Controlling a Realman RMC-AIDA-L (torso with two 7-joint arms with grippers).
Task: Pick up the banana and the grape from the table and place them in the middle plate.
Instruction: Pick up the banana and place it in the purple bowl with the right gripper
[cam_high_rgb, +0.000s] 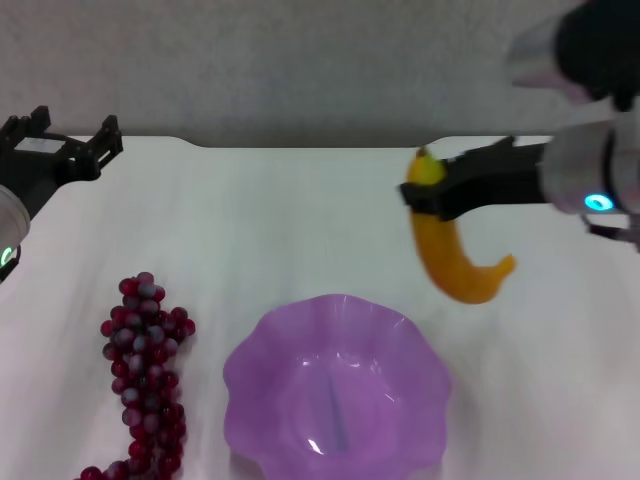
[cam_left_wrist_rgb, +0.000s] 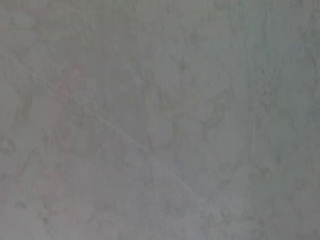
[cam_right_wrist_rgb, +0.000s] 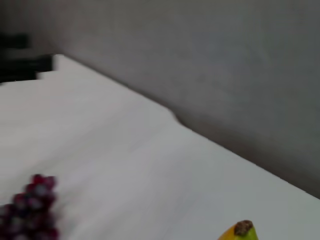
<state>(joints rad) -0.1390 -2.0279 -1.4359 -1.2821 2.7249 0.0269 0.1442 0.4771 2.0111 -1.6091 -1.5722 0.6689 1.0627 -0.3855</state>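
White tabletop (cam_high_rgb: 300, 220) runs out in front of me to a notched far edge, with a plain grey wall behind it. My right gripper (cam_high_rgb: 425, 195) is clenched on the banana (cam_high_rgb: 455, 260) close to its stem end. The fruit hangs from there clear of the table, its body curving down toward my side and its tip swinging to my right. It sits beyond the middle plate (cam_high_rgb: 337, 385) and to its right, not yet over the scalloped rim. In my right wrist view only the stem end of the banana shows.

My left gripper (cam_high_rgb: 65, 145) waits at the far left of the table with its 2 fingers spread and nothing between them. The grape (cam_high_rgb: 145, 375) lies on the table just left of the plate, untouched.

The step in hand, as I judge it, is carrying the banana to the plate. Because I grip it at 1 end, the long free part will want to swing, so I should travel slowly and keep the low tip above the wavy rim. I should centre the fruit over the bowl, lower until its curve rests inside, and only then let go.
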